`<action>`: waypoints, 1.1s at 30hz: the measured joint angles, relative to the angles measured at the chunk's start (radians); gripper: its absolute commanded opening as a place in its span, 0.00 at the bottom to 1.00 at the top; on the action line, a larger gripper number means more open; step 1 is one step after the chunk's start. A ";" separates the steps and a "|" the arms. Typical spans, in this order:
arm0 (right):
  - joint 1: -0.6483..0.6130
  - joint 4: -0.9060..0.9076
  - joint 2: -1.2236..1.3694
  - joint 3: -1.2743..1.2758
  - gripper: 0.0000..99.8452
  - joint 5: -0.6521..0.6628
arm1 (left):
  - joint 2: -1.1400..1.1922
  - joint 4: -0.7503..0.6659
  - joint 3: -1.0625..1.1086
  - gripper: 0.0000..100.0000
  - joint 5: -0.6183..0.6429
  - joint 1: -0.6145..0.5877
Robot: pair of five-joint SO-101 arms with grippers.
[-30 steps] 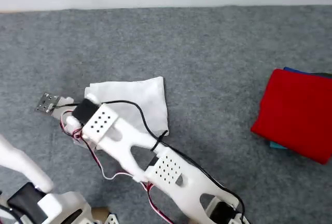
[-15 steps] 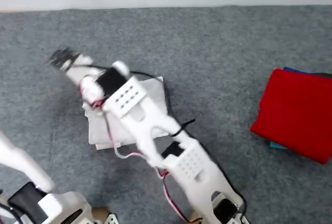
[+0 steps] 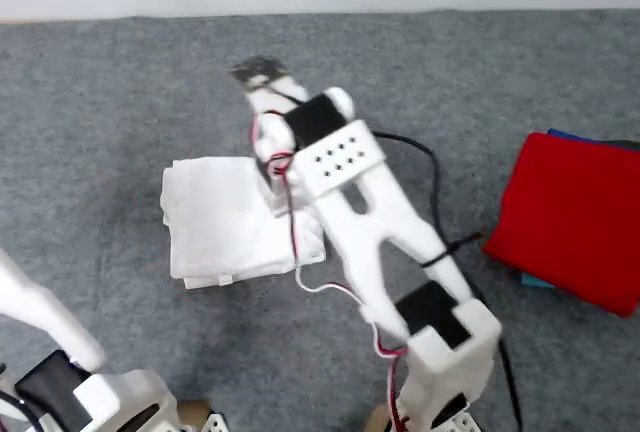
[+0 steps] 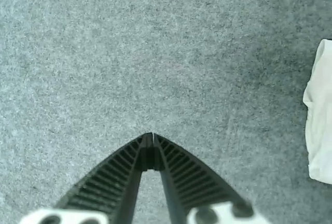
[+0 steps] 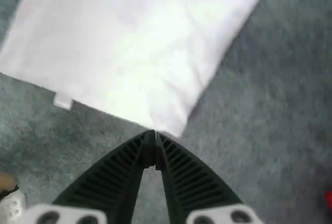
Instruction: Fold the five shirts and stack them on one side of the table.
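Left of centre on the tabletop (image 3: 450,82) lies the folded white shirt (image 3: 225,222), my right tool (image 5: 150,133) closed and empty near it; stacking comes next, I judge, onto the red shirt (image 3: 570,217).

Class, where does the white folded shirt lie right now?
In the high view, the white folded shirt lies left of centre on the grey table, far left of the red-topped stack.

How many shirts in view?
5: white shirt folded left of centre; red shirt at right, blue, black and teal edges showing beneath it. Others may be hidden.
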 measured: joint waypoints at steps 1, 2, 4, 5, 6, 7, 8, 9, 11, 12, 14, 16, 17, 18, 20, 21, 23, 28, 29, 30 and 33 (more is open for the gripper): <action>0.012 0.000 -0.020 0.048 0.02 -0.043 | 0.000 0.000 0.000 0.02 0.000 0.000; 0.023 0.000 -0.035 0.092 0.02 -0.084 | 0.000 0.000 0.000 0.02 0.000 0.000; 0.031 0.000 -0.048 0.160 0.05 -0.164 | 0.000 0.000 0.000 0.02 0.000 0.000; 0.029 0.000 -0.048 0.187 0.06 -0.204 | 0.000 0.000 0.000 0.02 0.000 0.000; 0.029 0.000 -0.048 0.209 0.07 -0.244 | 0.000 0.000 0.000 0.02 0.000 0.000; 0.028 0.000 -0.048 0.221 0.08 -0.285 | 0.000 0.000 0.003 0.02 0.000 0.000; 0.028 0.000 -0.044 0.224 0.10 -0.322 | 0.000 0.000 0.014 0.02 0.000 0.000; 0.029 0.000 -0.034 0.224 0.12 -0.353 | 0.000 0.000 0.023 0.02 0.000 0.000; 0.029 0.000 0.003 0.224 0.17 -0.402 | 0.000 0.000 0.048 0.02 0.000 0.000; 0.029 -0.003 0.023 0.224 0.20 -0.420 | 0.000 0.000 0.061 0.02 0.000 0.000; 0.029 -0.020 0.054 0.224 0.24 -0.446 | 0.000 0.000 0.086 0.02 0.000 0.000; 0.029 -0.052 0.077 0.224 0.25 -0.463 | 0.000 0.000 0.101 0.02 0.000 0.000; 0.029 -0.066 0.087 0.224 0.25 -0.466 | -0.006 0.000 0.107 0.02 0.000 0.000; 0.029 -0.080 0.098 0.224 0.25 -0.466 | -0.020 0.000 0.117 0.02 0.000 0.000; 0.029 -0.110 0.126 0.216 0.25 -0.466 | -0.054 0.000 0.123 0.02 0.000 0.000; 0.029 -0.129 0.141 0.206 0.25 -0.466 | -0.075 0.000 0.129 0.02 0.000 0.000; 0.029 -0.155 0.183 0.178 0.25 -0.470 | -0.110 -0.002 0.155 0.02 0.000 0.000; 0.009 -0.167 0.287 0.083 0.25 -0.470 | -0.164 -0.041 0.238 0.02 0.000 0.000; 0.009 -0.164 0.305 0.060 0.25 -0.470 | -0.172 -0.046 0.255 0.02 0.000 0.000; 0.009 -0.166 0.322 0.038 0.25 -0.470 | -0.178 -0.051 0.270 0.02 0.000 0.000; 0.008 -0.164 0.382 -0.009 0.25 -0.470 | -0.192 -0.071 0.310 0.02 0.000 0.000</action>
